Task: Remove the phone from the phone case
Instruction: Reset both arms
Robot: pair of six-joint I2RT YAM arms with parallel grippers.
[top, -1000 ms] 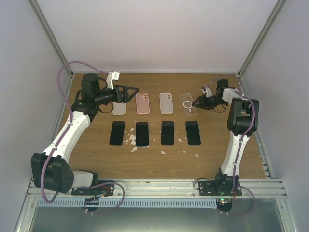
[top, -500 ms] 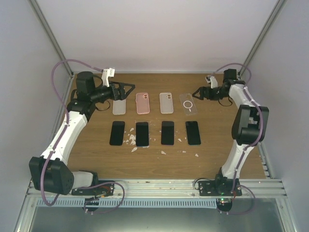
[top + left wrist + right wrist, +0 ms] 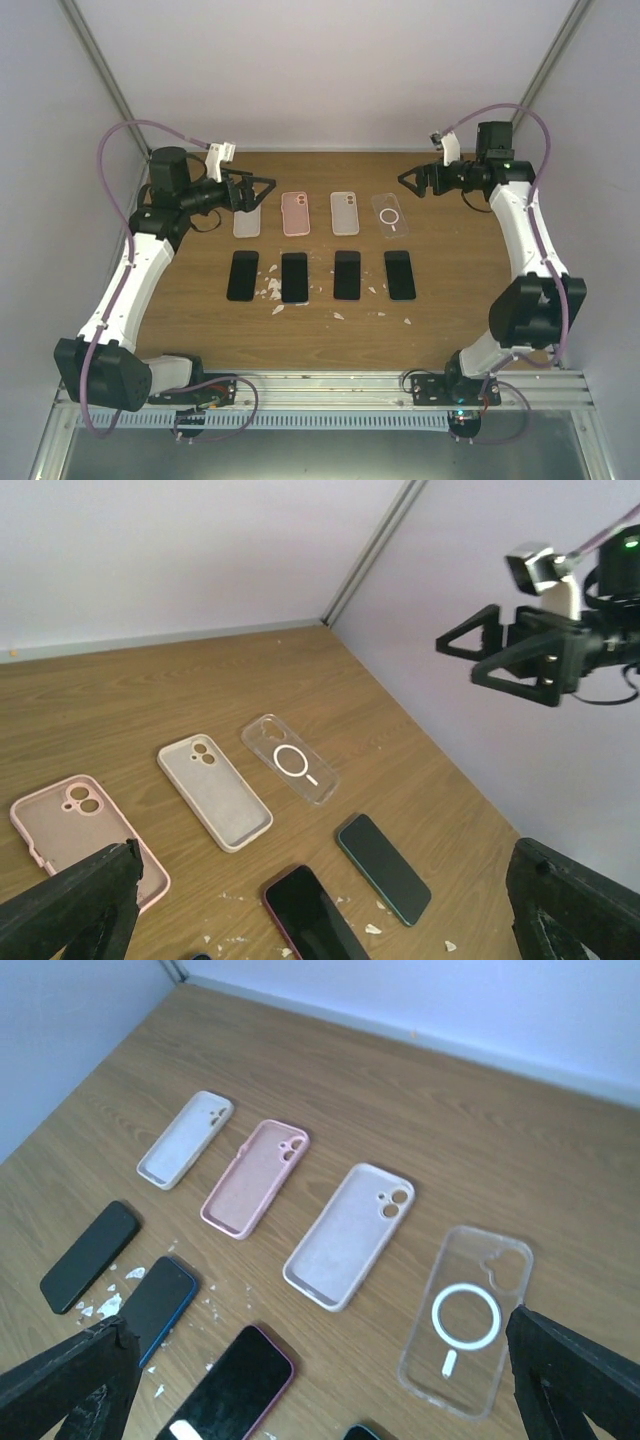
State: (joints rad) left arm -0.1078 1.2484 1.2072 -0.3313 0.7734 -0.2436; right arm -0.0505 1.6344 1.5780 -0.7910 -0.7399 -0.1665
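Several empty phone cases lie in a row on the wooden table: whitish [image 3: 246, 222], pink [image 3: 295, 213], beige [image 3: 345, 212] and clear with a white ring [image 3: 391, 213]. In front of them several bare phones lie face up, among them a dark one [image 3: 242, 275] and a teal-edged one [image 3: 400, 275]. My left gripper [image 3: 262, 192] hangs open above the whitish case, holding nothing. My right gripper [image 3: 408, 182] is open in the air just behind and right of the clear case [image 3: 467, 1320]. Both wrist views show wide, empty jaws over the table.
Small white crumbs [image 3: 272, 292] are scattered between the phones. White enclosure walls stand close on three sides, with a metal post [image 3: 375, 545] in the far corner. The right gripper [image 3: 500, 655] shows high up in the left wrist view.
My right gripper has opened and risen back to the right, away from the clear case, which stays on the table. The left arm has drawn back a little to the left.
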